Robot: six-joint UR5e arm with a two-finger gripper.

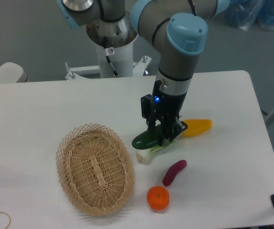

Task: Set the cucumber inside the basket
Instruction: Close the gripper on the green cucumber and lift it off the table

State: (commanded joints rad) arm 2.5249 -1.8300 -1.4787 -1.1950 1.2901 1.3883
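Nearest us, at lower left, the basket [95, 172] sits empty on the bench [41, 114]. Right of it, at centre, we have the fingers [161, 133] clamped on the cucumber [147, 139], just over the bok choy [151, 152]. We should lift clear first, then carry left and release low over the basket's middle.

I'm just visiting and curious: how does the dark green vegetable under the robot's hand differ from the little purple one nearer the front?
The cucumber is dark green; the purple vegetable is violet. The cucumber sits at the hand, partly hidden by it, while the purple vegetable lies free and in full view. The cucumber is close to the basket; the purple one lies by the orange fruit. Both are slender and glossy.
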